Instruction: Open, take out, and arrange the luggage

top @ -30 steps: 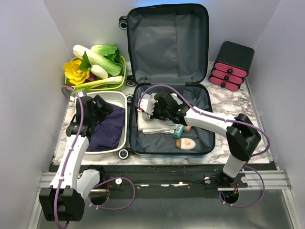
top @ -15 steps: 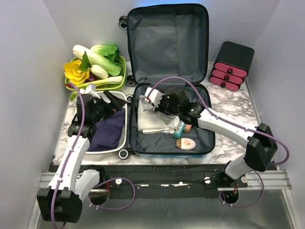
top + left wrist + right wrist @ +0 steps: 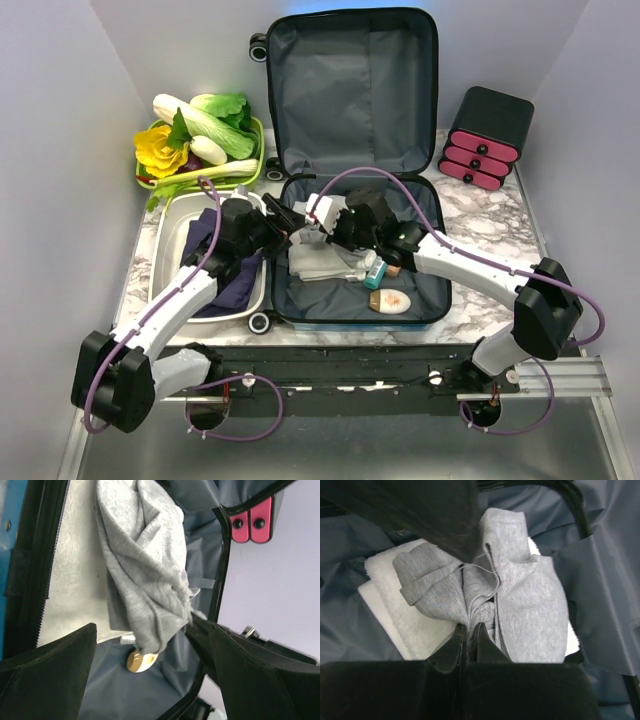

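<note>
The luggage (image 3: pixel 355 90) looks stiff and smooth. Its hard shell would likely slip under pinching fingers, its wheels may let it roll, and it is probably light with so little left inside. I judge the black rim of the base the best place to take hold, not the loose lining. Its contents are the opposite: the grey garment (image 3: pixel 520 595) is limp and will drape and drag, so a bunched fold is the right hold.

The right fingers (image 3: pixel 474 639) are closed on such a fold, above a white towel (image 3: pixel 385 605). The left fingers (image 3: pixel 282 222) stand wide apart, holding nothing, at the base's 9 o'clock edge and aimed at the garment. Whether they touch it I cannot tell.

The luggage sits mid-surface with its base flat and its lid upright at 12 o'clock against the back wall. It is bright blue outside, with black trim and wheels and dark grey lining. A tub (image 3: pixel 178 215) lies at its 9 o'clock and a box of pink drawers (image 3: pixel 487 125) at 2 o'clock.
</note>
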Robot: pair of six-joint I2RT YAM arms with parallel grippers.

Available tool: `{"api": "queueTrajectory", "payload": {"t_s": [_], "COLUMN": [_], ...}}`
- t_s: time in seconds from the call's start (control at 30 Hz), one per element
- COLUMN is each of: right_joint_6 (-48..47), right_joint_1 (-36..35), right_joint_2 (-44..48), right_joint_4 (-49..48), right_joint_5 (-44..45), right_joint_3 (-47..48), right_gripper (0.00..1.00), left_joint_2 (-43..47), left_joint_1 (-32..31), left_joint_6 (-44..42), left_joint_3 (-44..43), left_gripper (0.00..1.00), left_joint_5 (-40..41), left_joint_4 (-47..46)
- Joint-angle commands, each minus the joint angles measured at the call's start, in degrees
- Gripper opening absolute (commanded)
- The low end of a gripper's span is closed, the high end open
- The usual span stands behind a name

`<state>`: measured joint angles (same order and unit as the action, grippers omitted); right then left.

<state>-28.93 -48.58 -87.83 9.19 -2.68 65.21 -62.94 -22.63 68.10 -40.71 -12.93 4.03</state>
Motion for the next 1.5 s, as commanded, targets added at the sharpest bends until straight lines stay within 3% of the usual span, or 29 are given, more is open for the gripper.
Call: {"api": "queueTrajectory", "payload": {"t_s": [0.0,0.43,0.57,0.77,0.97,1.13,1.23,1.33,1.37,1.43,1.47], "right_joint_6": [1.2,2.1,2.6,4.3,5.6,4.9,4.6,5.4,6.0,7.0,7.1], "right_joint_1": [-0.2,-0.2,-0.3,-0.2,-0.2,-0.2,-0.2,-0.1,-0.2,-0.2,-0.3], "right_joint_2": [1.4,2.2,3.8,6.4,6.3,6.1,6.4,6.9,7.1,7.3,7.5], "right_joint_4": [-2.4,-4.3,-5.2,-7.7,-7.9,-6.3,-5.1,-5.3,-5.5,-6.3,-6.5], "right_joint_5": [-4.4,-5.8,-5.9,-2.2,0.6,-2.4,-6.4,-9.0,-9.3,-10.4,-10.6], "right_joint_3": [-2.6,-3.8,-4.7,-5.2,-3.3,-3.5,-4.7,-6.2,-6.6,-7.3,-7.4], "right_gripper": [0.01,0.01,0.01,0.01,0.01,0.01,0.01,0.01,0.01,0.01,0.01], "left_joint_2": [-2.4,-15.9,-17.6,-19.8,-20.1,-22.0,-22.1,-22.0,-21.8,-21.5,-21.4], "left_joint_1": [-2.2,-5.6,-5.7,-6.3,-7.2,-7.2,-7.2,-7.3,-7.3,-7.3,-7.3], "left_joint_6": [11.3,13.0,13.3,10.9,10.1,11.2,11.6,11.4,11.5,11.4,11.4], "left_joint_3": [-1.1,-6.3,-6.7,-9.4,-10.7,-10.6,-9.8,-9.5,-9.6,-9.3,-9.2], "left_gripper": [0.99,0.99,0.99,0.99,0.99,0.99,0.91,0.76,0.64,0.51,0.37], "left_joint_5": [9.7,5.8,4.7,5.0,10.4,9.3,8.6,8.7,8.9,8.7,8.6], "left_joint_4": [0.3,-1.0,-3.2,0.8,6.7,4.1,0.5,-1.2,-1.3,-2.4,-2.4]}}
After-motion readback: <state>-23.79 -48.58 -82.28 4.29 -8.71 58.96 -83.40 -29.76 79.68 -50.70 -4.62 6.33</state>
